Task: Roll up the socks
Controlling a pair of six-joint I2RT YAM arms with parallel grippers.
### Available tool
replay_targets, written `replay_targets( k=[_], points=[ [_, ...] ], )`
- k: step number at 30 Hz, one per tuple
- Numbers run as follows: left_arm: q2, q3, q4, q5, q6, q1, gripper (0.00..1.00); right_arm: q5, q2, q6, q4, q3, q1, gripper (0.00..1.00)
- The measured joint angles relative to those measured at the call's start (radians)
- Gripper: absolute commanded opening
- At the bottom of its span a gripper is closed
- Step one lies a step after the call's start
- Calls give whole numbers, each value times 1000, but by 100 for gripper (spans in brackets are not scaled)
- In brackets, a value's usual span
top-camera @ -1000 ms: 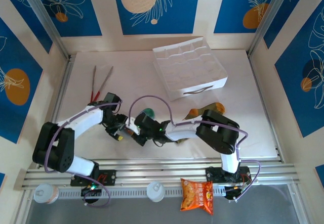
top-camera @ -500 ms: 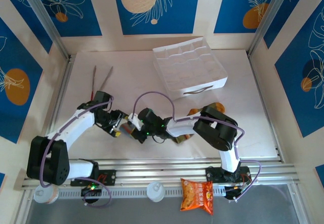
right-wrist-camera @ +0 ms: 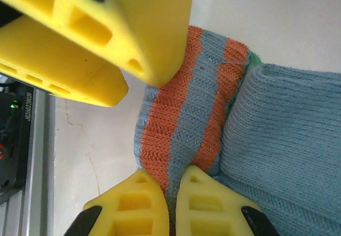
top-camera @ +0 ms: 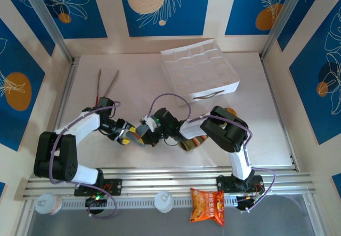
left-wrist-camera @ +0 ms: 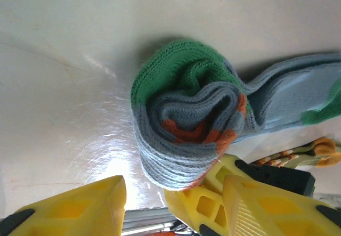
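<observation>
The grey sock [left-wrist-camera: 186, 124] lies on the bench [top-camera: 138, 81] near the middle front, one end rolled into a bundle with the green toe outermost. The right gripper [right-wrist-camera: 171, 193] is clamped on its orange-striped cuff. The left gripper [top-camera: 128, 136] stands apart beside the roll, and the olive striped sock [left-wrist-camera: 298, 153] lies nearby.

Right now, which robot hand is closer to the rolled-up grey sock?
Right. The right gripper pinches the rolled grey sock by its orange-striped cuff; the left gripper is open beside the roll, touching or not I cannot tell.
</observation>
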Motion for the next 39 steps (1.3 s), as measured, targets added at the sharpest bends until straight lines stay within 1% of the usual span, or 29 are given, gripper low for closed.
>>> replay_targets(
  k=[4,8,12,16,22,29,33,35,37,39],
  points=[
    [2,1,0,0,56,0,50,-66,22,38,28,0,-26,0],
    [-19,0,11,-23,95,0,53,-135,42,75,49,0,-55,0],
    [-40,-9,50,-29,105,0,56,-185,51,96,51,-2,-77,0],
    [-26,-40,109,-30,100,-6,56,-225,60,109,51,-2,-95,0],
    [22,-40,136,-48,92,-48,56,-303,79,129,37,6,-127,0],
    [29,-53,195,-66,19,-130,55,-345,87,134,-11,27,-145,0],
    [70,-54,236,-82,-22,-179,45,-360,92,133,-40,40,-150,0],
    [85,-54,253,-87,-38,-188,34,-365,93,133,-51,45,-152,0],
    [93,-54,260,-90,-58,-190,19,-370,95,131,-71,55,-153,0],
    [96,-49,255,-91,-63,-191,10,-373,96,123,-103,67,-154,0]
  ],
)
